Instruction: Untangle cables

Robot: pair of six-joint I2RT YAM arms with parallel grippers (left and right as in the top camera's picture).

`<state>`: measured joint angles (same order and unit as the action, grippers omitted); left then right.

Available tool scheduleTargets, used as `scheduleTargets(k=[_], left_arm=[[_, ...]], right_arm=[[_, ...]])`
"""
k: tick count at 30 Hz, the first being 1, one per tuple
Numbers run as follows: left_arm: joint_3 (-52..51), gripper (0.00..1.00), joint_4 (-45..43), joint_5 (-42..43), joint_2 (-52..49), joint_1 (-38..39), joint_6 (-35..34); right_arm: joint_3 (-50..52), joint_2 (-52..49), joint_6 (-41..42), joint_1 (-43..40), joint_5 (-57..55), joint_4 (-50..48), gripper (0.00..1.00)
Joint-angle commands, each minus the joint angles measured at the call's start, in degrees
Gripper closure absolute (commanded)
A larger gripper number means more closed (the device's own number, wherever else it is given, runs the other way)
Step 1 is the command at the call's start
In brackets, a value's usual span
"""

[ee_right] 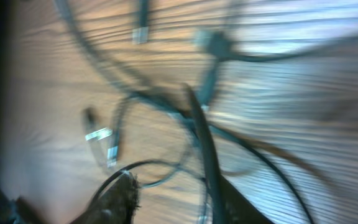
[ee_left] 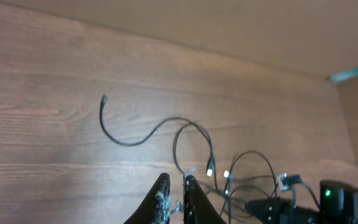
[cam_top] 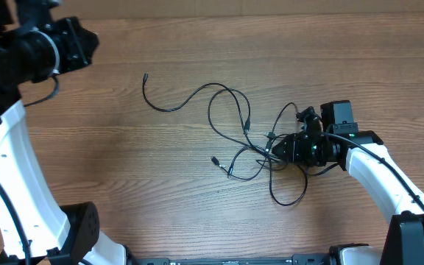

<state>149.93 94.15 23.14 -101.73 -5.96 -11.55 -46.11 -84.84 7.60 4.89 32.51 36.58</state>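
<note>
The cables are thin black cords lying in loose loops on the wooden table, with one free end reaching left and a knot at the right. My right gripper is low at that knot; in the blurred right wrist view its fingers are apart with cable strands between them. Silver-tipped plugs lie beside it. My left gripper is shut and empty, held high above the table at the far left, with the cables below and ahead of it.
The left arm's wrist hangs over the table's back left corner. The right arm stretches in from the right front. Bare wood lies left of the cables. The table's far edge shows in the left wrist view.
</note>
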Motion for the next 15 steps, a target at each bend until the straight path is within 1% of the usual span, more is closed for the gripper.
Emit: scheduleTargets(k=[1,3,4,6,7,9,11,15], left_arm=[[0.55,0.91,1.40,-5.33,0.02,4.81,1.51],[0.55,0.91,2.14,-6.45,-0.63,6.80,1.57],[0.55,0.92,2.64,-7.65,-1.44,8.76,2.03],[0.52,0.96,2.64,-8.76,-2.12,10.75,2.38],[0.44,0.96,2.64,-9.66,-2.29,11.80,2.38],[0.42,0.96,2.64,-12.17,-2.36,13.49,2.29],[0.28,0.96,2.64,-14.16,-2.36,14.82,1.84],[-0.66,0.96,2.64,-16.55,-2.36,16.92,1.29]], right_arm=[[-0.48,-0.04,-8.11,-0.09,12.44,-1.16,0.71],[-0.48,-0.04,-8.09,-0.11,12.35,-1.86,0.77],[-0.48,-0.04,-6.67,-0.15,10.91,-3.02,0.83],[-0.48,-0.02,-1.95,-0.31,6.95,-4.85,0.83],[-0.48,0.11,0.66,-0.63,4.83,-5.86,0.85],[-0.66,0.74,3.34,-1.73,4.70,-7.08,0.89],[-1.20,1.92,3.21,-3.02,9.46,-7.63,0.90],[-2.60,5.31,-1.18,-4.68,21.90,-7.76,0.91]])
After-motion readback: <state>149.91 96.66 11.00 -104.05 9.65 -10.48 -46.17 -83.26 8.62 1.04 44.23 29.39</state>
